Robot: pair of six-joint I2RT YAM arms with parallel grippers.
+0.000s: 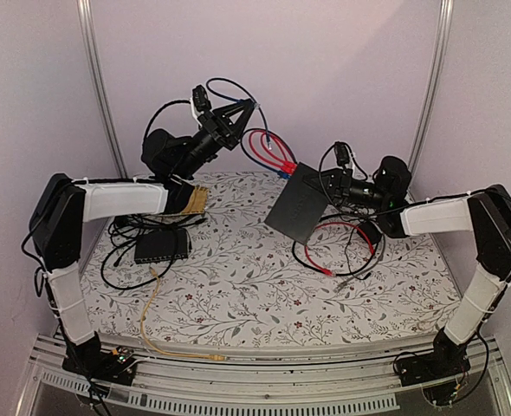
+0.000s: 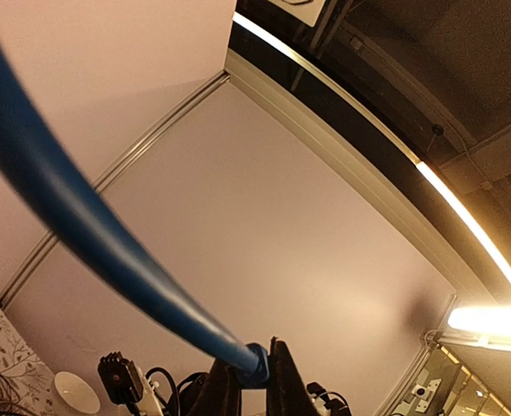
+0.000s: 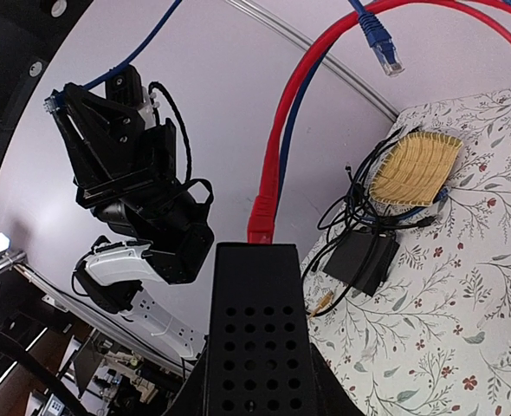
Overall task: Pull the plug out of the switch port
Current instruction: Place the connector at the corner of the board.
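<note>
My right gripper (image 1: 331, 191) (image 3: 255, 400) is shut on the flat black switch (image 1: 297, 208) (image 3: 255, 329) and holds it tilted above the table. The switch port row lies on the far edge and faces away from the right wrist camera. A red plug (image 3: 261, 227) (image 1: 287, 165) sits in that edge. A blue plug (image 3: 378, 42) (image 1: 281, 174) hangs free in the air, apart from the switch. My left gripper (image 1: 249, 108) (image 2: 254, 368) is raised high at the back, shut on the blue cable (image 2: 74, 217).
A dark grey box (image 1: 162, 246) (image 3: 359, 260) with a yellow cable (image 1: 152, 312) lies at the left among black cables (image 1: 126, 230). A woven mat (image 1: 195, 199) (image 3: 414, 165) lies behind it. A red cable loop (image 1: 342, 247) rests under the switch.
</note>
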